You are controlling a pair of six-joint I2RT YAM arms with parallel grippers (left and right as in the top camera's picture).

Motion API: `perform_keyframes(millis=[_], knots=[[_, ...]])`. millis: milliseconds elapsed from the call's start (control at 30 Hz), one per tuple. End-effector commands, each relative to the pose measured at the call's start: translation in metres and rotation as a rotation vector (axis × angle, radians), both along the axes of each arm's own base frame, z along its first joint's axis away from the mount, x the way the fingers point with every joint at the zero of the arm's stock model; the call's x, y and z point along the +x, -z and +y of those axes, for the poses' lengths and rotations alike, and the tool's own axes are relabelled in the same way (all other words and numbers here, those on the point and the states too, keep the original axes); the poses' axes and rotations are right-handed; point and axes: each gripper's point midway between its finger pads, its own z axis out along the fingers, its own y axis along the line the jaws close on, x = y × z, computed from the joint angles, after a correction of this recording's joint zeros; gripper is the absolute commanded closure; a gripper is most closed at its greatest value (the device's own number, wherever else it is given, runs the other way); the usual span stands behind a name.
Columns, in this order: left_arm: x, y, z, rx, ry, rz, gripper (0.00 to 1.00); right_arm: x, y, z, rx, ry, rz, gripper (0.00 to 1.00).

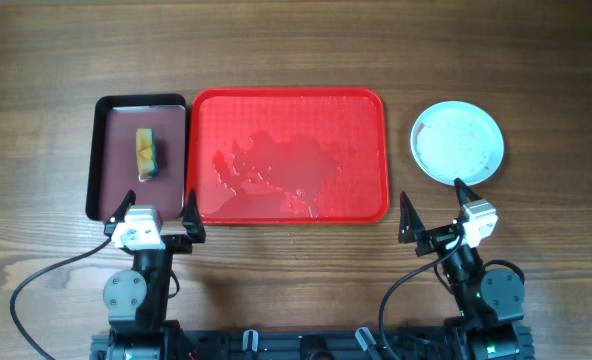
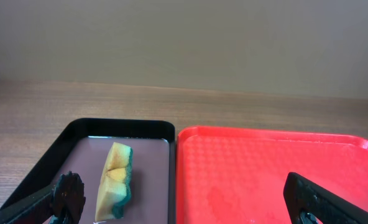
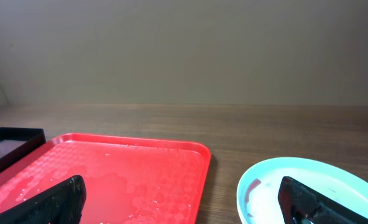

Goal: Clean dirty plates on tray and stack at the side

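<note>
Stack of plates (image 1: 457,143) out on the wooden table (image 1: 536,60), well off to the right of the tray (image 1: 366,110) and not touching it. A pale aqua plate is on top, face up, and a sliver of white edge peeks out on its left side. How many lie beneath, I cannot tell from above. From the right wrist view the plates (image 3: 308,180) fill the lower right corner, with a reddish tinge along the near-left inner rim; smear or reflection, hard to say.

Over to the tray: big, bright red, dead centre, long side across the table. No plates on it, just a wide patch of water and beads spread over the middle and toward the near edge. The right wrist camera catches that same wet sheen on the tray (image 3: 140,162), and the left wrist camera shows its left corner (image 2: 283,155).

Hard against the tray's left edge is a smaller dark tray (image 1: 101,150) with a black rim. A yellow sponge (image 1: 147,152) with a green face lies in it, and the left wrist view has the sponge (image 2: 115,180) slightly bent, lengthwise away from the camera.

Now the arms. The left gripper (image 1: 160,200) sits at the near edge of the dark tray, fingers spread as wide as they go, nothing between them. The right gripper (image 1: 431,192) sits just in front of the plates, between stack and tray corner, also spread wide, gripping nothing.
</note>
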Motion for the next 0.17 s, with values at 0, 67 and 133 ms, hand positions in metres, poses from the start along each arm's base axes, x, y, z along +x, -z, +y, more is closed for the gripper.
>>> perform_keyframes(millis=[0,67,133], knots=[[-0.0002,0.0016,-0.0035,0.018,0.02,-0.002,0.0,-0.0016,-0.002,0.0039,-0.013,-0.021,-0.015,0.0],[-0.0002,0.0016,-0.0035,0.018,0.02,-0.002,0.0,-0.0016,-0.002,0.0039,-0.013,-0.021,-0.015,0.0],[-0.0002,0.0016,-0.0035,0.018,0.02,-0.002,0.0,-0.0016,-0.002,0.0039,-0.012,-0.021,-0.015,0.0]])
